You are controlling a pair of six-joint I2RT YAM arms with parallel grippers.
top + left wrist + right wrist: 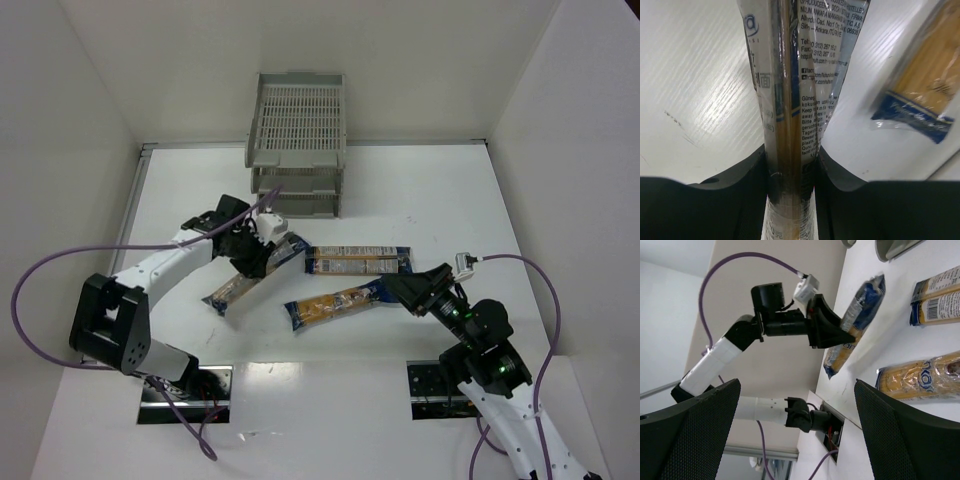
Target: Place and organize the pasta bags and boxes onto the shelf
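We log the shelf (297,145) at the worktop's (430,200) far edge, centre. Before it: left pack (230,293); middle pack (358,261) to its right; near pack (335,303) in front of the middle one.

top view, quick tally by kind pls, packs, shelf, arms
pasta packs: 3 (held pack, middle pack, near pack)
shelf: 1
robot arms: 2 (left arm, right arm)
total: 6
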